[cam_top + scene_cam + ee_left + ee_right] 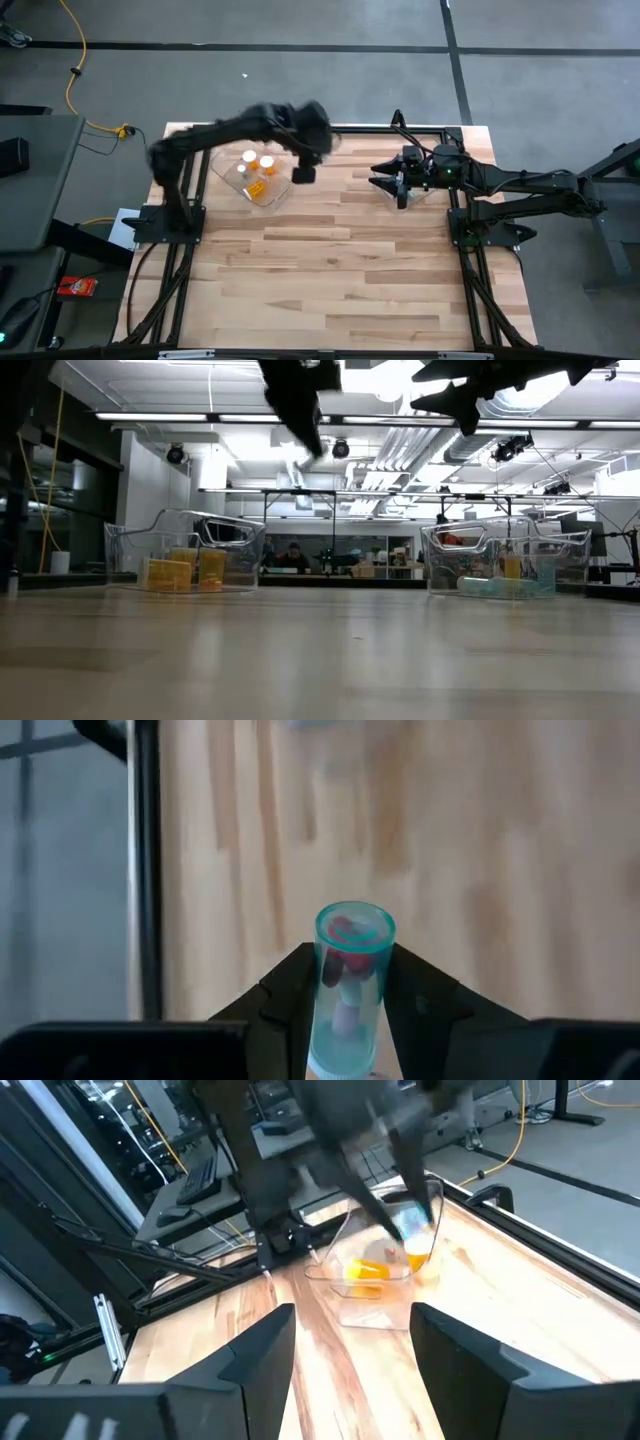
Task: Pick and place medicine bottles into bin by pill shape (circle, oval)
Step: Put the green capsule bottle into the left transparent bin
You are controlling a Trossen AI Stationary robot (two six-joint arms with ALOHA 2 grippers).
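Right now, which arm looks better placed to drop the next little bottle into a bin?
The left. Its gripper is shut on a teal bottle, raised beside the left bin of orange bottles. The right gripper is open and empty, hovering by the right bin.

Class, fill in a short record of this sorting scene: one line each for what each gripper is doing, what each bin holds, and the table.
left gripper: shut on teal bottle, raised beside the left bin
right gripper: open, empty, over the right bin
left bin: clear, holds orange bottles with white caps
right bin: clear, holds a pale teal item and an orange one
table: light wood
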